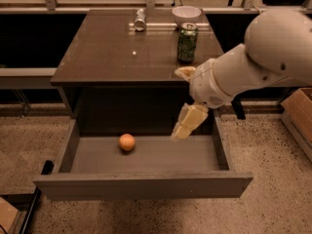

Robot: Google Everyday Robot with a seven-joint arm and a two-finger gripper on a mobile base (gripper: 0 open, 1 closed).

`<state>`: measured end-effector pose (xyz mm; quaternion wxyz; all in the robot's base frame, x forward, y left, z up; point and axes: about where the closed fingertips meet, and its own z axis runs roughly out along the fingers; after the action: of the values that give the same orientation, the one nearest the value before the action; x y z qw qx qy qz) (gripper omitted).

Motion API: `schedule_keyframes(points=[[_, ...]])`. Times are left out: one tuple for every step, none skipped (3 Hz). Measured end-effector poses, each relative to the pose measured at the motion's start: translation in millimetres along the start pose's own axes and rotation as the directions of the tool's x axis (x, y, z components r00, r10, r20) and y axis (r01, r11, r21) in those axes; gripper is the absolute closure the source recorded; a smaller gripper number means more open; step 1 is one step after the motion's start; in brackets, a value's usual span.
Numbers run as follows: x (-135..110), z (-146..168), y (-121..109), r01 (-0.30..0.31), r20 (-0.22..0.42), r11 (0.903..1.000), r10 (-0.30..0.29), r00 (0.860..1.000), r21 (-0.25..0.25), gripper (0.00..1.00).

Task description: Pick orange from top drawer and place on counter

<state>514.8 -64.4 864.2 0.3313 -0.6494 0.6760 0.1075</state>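
Note:
The orange (126,142) lies on the floor of the open top drawer (141,185), left of its middle. The counter (117,52) is the dark glossy top above it. My gripper (177,105) hangs above the right part of the drawer, in front of the counter's front edge and to the right of the orange. It is open and empty, with one cream finger (188,123) pointing down into the drawer and the other up at the counter edge. The white arm reaches in from the right.
A green can (187,43) stands on the counter's right side, just behind my gripper. A silver can (140,19) lies at the back beside a white bowl (186,13). A cardboard box (298,112) stands on the floor at the right.

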Motion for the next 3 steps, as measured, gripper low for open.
schedule_keyframes(points=[[-22.7,55.3,-6.2,-0.01,0.138,0.999,0.016,0.99,-0.043,0.0],[-18.2,59.4,-3.5,-0.023,0.125,0.9986,0.029,0.992,-0.047,0.0],[-13.0,69.9,-0.1,-0.061,0.105,0.9971,0.066,0.992,-0.046,0.0]])
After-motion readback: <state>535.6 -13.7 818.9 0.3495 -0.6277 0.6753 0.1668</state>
